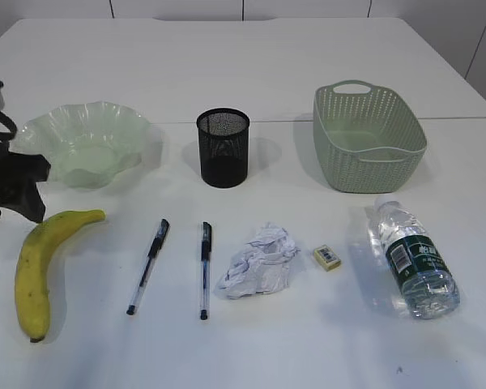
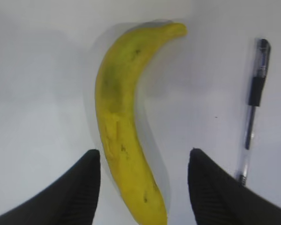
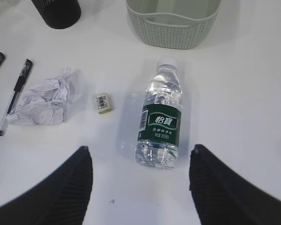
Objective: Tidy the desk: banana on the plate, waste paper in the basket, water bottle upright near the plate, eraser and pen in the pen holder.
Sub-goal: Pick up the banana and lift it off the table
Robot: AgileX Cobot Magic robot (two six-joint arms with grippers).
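A yellow banana (image 1: 34, 271) lies at the front left, its tip towards the wavy green glass plate (image 1: 105, 109). My left gripper (image 2: 144, 152) hovers open above the banana (image 2: 119, 112), one finger on each side, touching nothing. Two pens (image 1: 148, 266) (image 1: 204, 269), crumpled waste paper (image 1: 259, 261) and a small eraser (image 1: 327, 257) lie in a row. The water bottle (image 1: 411, 258) lies on its side at the right. My right gripper (image 3: 140, 148) hovers open and empty high above the table near the bottle.
A black mesh pen holder (image 1: 223, 147) stands at centre back. The pale green basket (image 1: 368, 154) sits at the back right. My left arm (image 1: 12, 182) shows at the left edge, beside the plate. A table seam runs behind the containers.
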